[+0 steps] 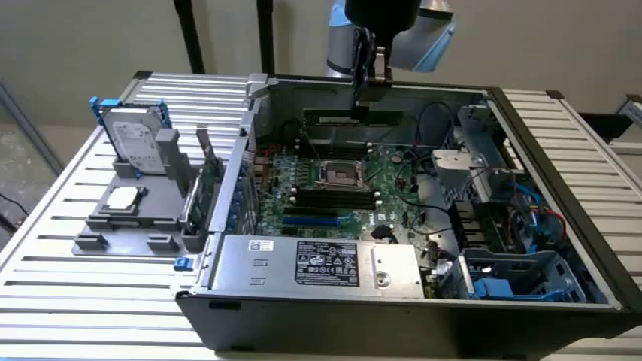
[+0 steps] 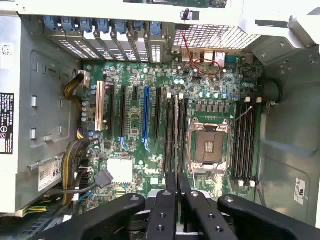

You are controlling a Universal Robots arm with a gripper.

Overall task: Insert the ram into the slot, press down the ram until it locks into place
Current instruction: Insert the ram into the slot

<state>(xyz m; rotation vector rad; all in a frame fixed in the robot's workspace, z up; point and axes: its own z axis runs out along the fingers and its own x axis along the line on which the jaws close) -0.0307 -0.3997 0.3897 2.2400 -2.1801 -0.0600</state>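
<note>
My gripper (image 1: 367, 96) hangs above the far side of the open computer case, shut on the ram (image 1: 352, 117). The ram is a dark-green stick held level, above the motherboard (image 1: 381, 207). Several parallel black slots (image 1: 319, 198) lie beside the CPU socket (image 1: 336, 174). In the wrist view my two fingers (image 2: 170, 187) stand nearly together, with only a thin dark edge between them. Beyond them one group of slots (image 2: 176, 130) runs away in line with them, and a second group of slots (image 2: 245, 140) lies across the CPU socket (image 2: 207, 147).
A bright-blue socket (image 1: 311, 220) sits near the black slots. The power supply (image 1: 321, 263) fills the case's near side, and drive cages with cables (image 1: 492, 203) fill the exterior view's right. A grey fixture with a hard drive (image 1: 135, 147) stands outside the case on the slatted table (image 1: 60, 248).
</note>
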